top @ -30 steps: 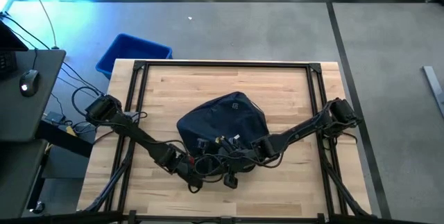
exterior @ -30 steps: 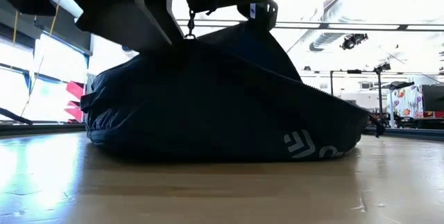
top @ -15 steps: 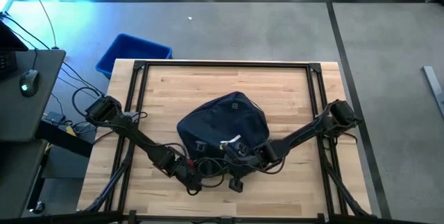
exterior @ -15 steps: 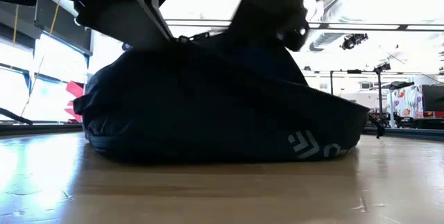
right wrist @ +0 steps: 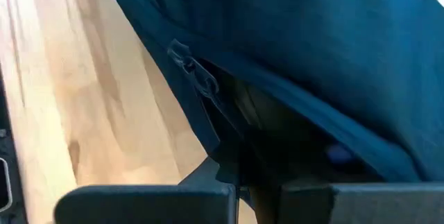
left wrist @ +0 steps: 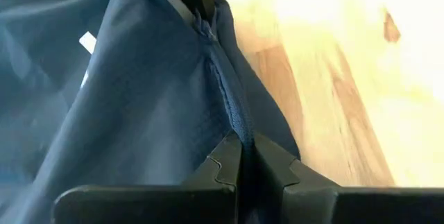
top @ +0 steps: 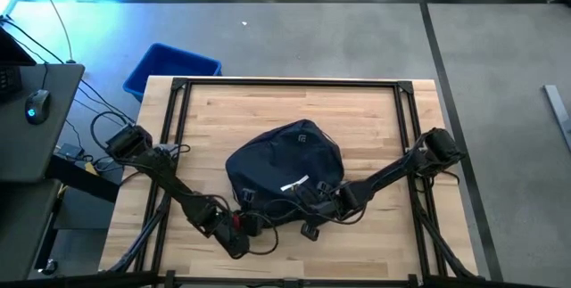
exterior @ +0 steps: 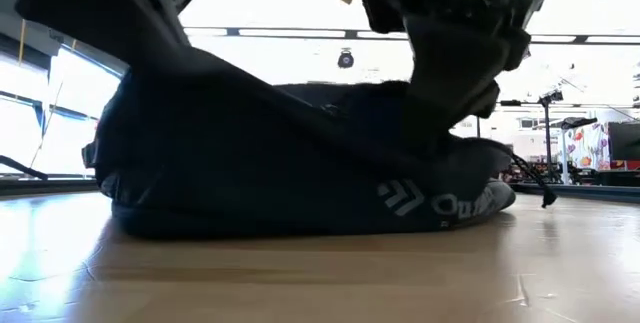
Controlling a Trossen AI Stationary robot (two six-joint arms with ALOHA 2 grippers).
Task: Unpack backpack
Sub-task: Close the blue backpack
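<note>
Since a second before, the left gripper (left wrist: 241, 156) had snapped closed on the backpack (top: 285, 159) fabric and drawn its near-left edge outward, flattening the bag. The right gripper (right wrist: 239, 165) stayed pinched on the zipper seam at the near edge. The backpack lay mid-table (top: 268, 101), just beyond both grippers.

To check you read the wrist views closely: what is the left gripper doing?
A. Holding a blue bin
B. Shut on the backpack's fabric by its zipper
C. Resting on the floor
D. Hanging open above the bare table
B: in the left wrist view the left gripper is pinched shut on a fold of the backpack beside its zipper.
</note>
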